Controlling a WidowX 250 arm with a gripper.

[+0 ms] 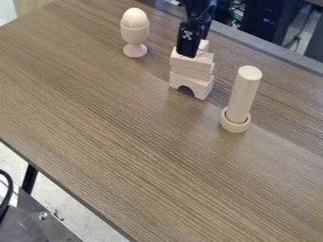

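Note:
The black gripper point(189, 45) hangs down at the upper middle, right over the top of a stack of pale wooden blocks, and appears to touch or nearly touch it. At the stack's bottom is an arch block point(200, 87) with its opening facing down. Flat blocks point(191, 69) lie on it, slightly out of line with one another. A small pale piece point(204, 45) shows beside the gripper at the top, partly hidden behind it. Whether it is held is not clear.
Left of the stack, a wooden egg point(135, 18) sits in an egg cup point(135, 35). To the right, a wooden cylinder point(244, 94) stands upright in a round ring-like base point(235, 125). All stand on the brown wood-grain table point(126, 137). Dark equipment lies beyond its back edge.

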